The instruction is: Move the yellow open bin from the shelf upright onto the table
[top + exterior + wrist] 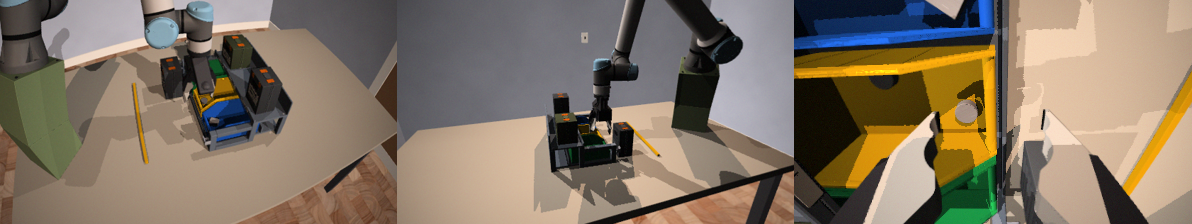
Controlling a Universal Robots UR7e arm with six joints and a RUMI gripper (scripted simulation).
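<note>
The yellow open bin (223, 86) (583, 128) (909, 100) sits in the grey shelf (230, 132) (581, 156), between a blue bin and a green bin. A pale round part (966, 111) and a dark round part (884, 81) lie in it. My gripper (601, 131) (990, 111) is open and points down over the bin's front. In the wrist view one finger is over the inside of the bin, the other over the table side, with the front wall and shelf edge between them. Nothing is held. The fingertips are hidden in the top view.
The blue bin (227, 110) and green bin (217, 67) (593, 140) flank it closely. A dark case (174, 79) (624, 142) stands before the shelf near my gripper. An olive case (238, 53) and a black case (262, 92) stand on the shelf's rear. A yellow bar (140, 124) (645, 140) lies in front.
</note>
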